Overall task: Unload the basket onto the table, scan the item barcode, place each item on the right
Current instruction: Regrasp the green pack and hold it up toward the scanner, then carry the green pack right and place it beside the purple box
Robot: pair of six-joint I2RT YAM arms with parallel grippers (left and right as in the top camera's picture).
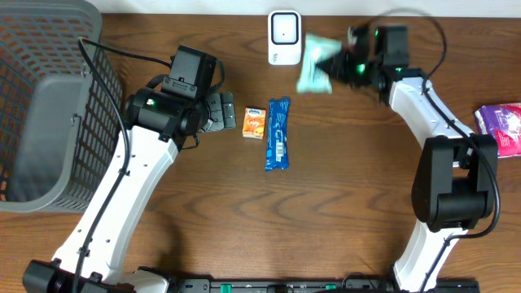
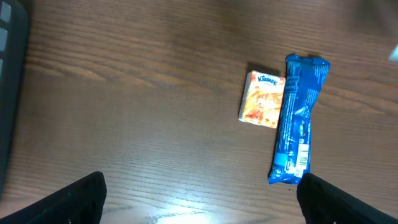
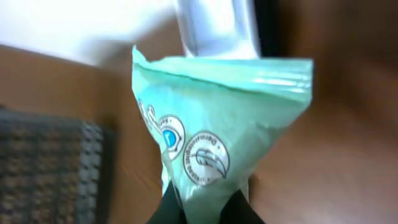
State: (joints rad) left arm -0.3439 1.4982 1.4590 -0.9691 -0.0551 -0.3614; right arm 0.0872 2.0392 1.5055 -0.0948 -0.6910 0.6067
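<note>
Risk is slipping: right claw (image 1: pixel 334 66) grasps the green pouch (image 1: pixel 313 70) by its middle just beside the scanner (image 1: pixel 284 37), so its barcode may swing away. Left claw (image 1: pixel 225 110) hangs released.

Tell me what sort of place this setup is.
Probably a mock shop checkout: a white scanner stands at the far edge with a green packet held beside it, a grey mesh basket sits at one side, and a tissue pack and blue wrapped bar lie nearby.
</note>
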